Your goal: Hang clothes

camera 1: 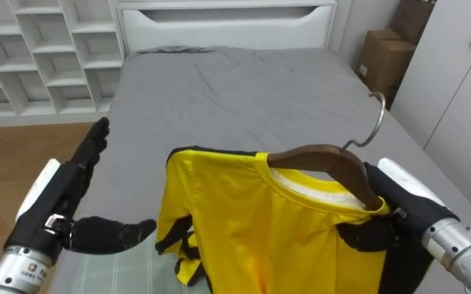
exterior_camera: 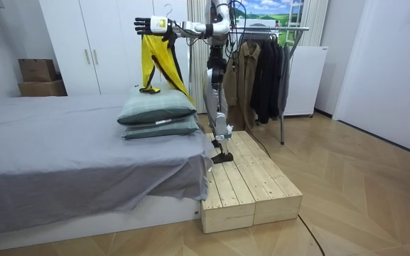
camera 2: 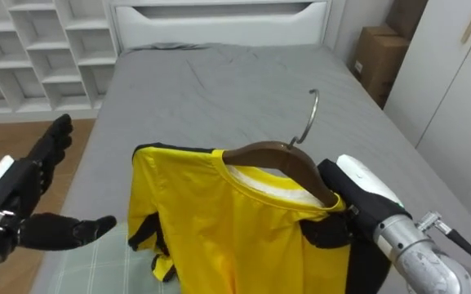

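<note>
1. The robot stands on a wooden platform (exterior_camera: 251, 185) at one end of the bed (camera 1: 243, 90) and faces it, with both arms raised out over two stacked pillows (exterior_camera: 158, 114)
2. In the eye view the right hand (camera 1: 386, 220) sits at 4 o'clock, clamped on the right end of a wooden hanger (camera 1: 325, 159); shirt cloth covers part of its fingers
3. The hanger is tilted, its right end lower than its left, and its metal hook (camera 1: 380, 121) rises toward 1 o'clock, in the air above the grey sheet
4. A yellow shirt (camera 1: 259, 229) with black trim sits on the hanger, collar at the wood, and its cloth falls toward 6 o'clock
5. In the room view the shirt hangs down from the raised hand, and its lower edge is near the upper pillow; whether they touch I cannot tell
6. The left hand (camera 1: 76, 184) is at 8 o'clock, released and holding nothing, with its fingers straight toward 1 o'clock and its thumb out toward 3 o'clock, the tip just beside the shirt's left edge
7. Around the bed are a white headboard (camera 1: 227, 20) at 12 o'clock, white cubby shelves (camera 1: 39, 49) at 10 o'clock, cardboard boxes (camera 1: 382, 57) at 2 o'clock and white wardrobe doors (camera 1: 464, 73) at 3 o'clock
8. In the room view a clothes rack (exterior_camera: 268, 71) of dark garments stands at 3 o'clock of the robot
</note>
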Available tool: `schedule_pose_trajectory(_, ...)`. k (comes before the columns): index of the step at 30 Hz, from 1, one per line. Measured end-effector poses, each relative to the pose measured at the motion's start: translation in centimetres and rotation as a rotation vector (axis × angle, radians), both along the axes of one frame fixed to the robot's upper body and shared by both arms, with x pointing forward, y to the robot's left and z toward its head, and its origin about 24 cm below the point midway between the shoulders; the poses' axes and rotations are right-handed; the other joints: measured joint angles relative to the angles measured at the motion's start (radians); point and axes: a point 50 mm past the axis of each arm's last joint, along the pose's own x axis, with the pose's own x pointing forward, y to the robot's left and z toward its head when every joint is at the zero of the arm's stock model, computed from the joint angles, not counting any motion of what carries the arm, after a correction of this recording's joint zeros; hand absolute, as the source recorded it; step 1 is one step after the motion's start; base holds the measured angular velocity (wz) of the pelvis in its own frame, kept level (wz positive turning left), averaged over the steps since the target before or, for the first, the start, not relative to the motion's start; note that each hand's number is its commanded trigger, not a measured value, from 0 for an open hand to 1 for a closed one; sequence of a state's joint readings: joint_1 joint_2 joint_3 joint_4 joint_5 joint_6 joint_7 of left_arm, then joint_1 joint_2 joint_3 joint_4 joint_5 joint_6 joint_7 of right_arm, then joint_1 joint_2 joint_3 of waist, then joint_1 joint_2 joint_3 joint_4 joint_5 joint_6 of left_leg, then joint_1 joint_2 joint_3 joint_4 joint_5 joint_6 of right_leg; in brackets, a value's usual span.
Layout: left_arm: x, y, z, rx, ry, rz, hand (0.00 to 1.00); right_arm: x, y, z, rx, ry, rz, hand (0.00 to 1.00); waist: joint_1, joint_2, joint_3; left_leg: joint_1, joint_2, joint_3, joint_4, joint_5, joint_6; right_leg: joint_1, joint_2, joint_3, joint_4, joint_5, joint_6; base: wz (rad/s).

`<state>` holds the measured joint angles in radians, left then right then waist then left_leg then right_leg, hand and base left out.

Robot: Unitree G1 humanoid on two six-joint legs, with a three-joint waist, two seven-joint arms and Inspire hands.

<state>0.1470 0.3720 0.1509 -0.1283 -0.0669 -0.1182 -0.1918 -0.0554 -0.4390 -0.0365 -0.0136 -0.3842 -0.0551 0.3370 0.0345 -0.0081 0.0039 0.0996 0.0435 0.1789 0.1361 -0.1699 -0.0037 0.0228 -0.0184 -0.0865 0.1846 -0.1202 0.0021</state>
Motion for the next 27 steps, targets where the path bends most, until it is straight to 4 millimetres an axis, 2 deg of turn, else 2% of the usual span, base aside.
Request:
schedule_pose_trajectory(5, -1.2, 0.3, -1.2, -0.039, 0.058, -0.003, 0.00, 0.0, -0.1, 0.0, 0.002, -0.012, -0.013, 1.00, 0.000, 0.007, 0.0022, 0.002, 0.000, -0.004, 0.000, 0.000, 0.000, 0.005, 0.000, -0.005, 0.000, 0.000, 0.000, 0.04)
schedule_pose_trajectory(8, -1.8, 0.7, -1.8, -0.057, 0.089, 0.003, 0.00, 0.0, -0.3, 0.1, -0.006, -0.021, -0.023, 1.00, 0.001, 0.014, 0.0059, 0.000, -0.002, -0.019, -0.001, 0.000, 0.000, 0.008, -0.005, -0.024, -0.001, -0.002, -0.001, 0.13)
schedule_pose_trajectory(11, -2.2, 2.2, -3.0, -0.060, 0.139, 0.072, 0.00, 0.0, -0.7, 0.1, -0.017, -0.021, -0.034, 1.00, 0.013, 0.022, 0.0060, -0.001, -0.002, -0.019, -0.001, 0.000, 0.000, 0.010, -0.005, -0.027, -0.003, -0.006, -0.004, 0.03)
schedule_pose_trajectory(14, -3.4, 4.3, -4.9, -0.074, 0.211, 0.202, 0.00, -0.2, -1.2, 0.1, -0.014, -0.023, -0.052, 1.00, 0.027, 0.027, 0.0053, -0.001, -0.002, -0.015, -0.001, 0.000, -0.001, 0.004, -0.003, -0.017, 0.001, -0.009, -0.005, -0.05)
schedule_pose_trajectory(17, -5.1, 6.3, -7.9, -0.095, 0.324, 0.353, 0.00, -0.3, -1.7, 0.2, -0.006, -0.035, -0.077, 1.00, 0.044, 0.027, 0.0048, -0.004, -0.002, -0.003, -0.001, 0.000, -0.001, -0.005, -0.003, -0.012, 0.004, -0.012, -0.005, -0.10)
schedule_pose_trajectory(19, -7.4, 8.3, -10.7, -0.112, 0.437, 0.517, 0.00, -0.3, -2.0, 0.5, -0.025, -0.053, -0.096, 1.00, 0.055, 0.023, 0.0019, -0.002, -0.002, 0.005, -0.002, 0.000, -0.001, -0.008, -0.002, -0.002, 0.005, -0.014, -0.004, -0.13)
schedule_pose_trajectory(21, -9.5, 9.5, -12.5, -0.125, 0.511, 0.645, 0.00, -0.3, -2.1, 0.7, -0.028, -0.063, -0.103, 1.00, 0.064, 0.016, -0.0029, -0.002, 0.000, 0.008, -0.002, 0.000, -0.001, -0.010, 0.000, 0.004, 0.005, -0.014, -0.005, -0.13)
schedule_pose_trajectory(24, -12.3, 10.3, -14.7, -0.146, 0.604, 0.806, 0.00, -0.3, -2.4, 0.9, -0.027, -0.084, -0.126, 1.00, 0.078, 0.007, -0.0083, 0.000, 0.000, 0.006, -0.002, 0.000, -0.001, -0.015, 0.000, 0.004, 0.005, -0.014, -0.005, -0.02)
schedule_pose_trajectory(27, -14.8, 10.8, -16.2, -0.138, 0.684, 0.937, 0.00, -0.3, -2.6, 1.2, -0.026, -0.103, -0.138, 1.00, 0.089, 0.002, -0.0091, 0.000, 0.000, 0.006, -0.004, -0.001, -0.002, -0.014, 0.001, 0.004, 0.003, -0.014, -0.005, 0.02)
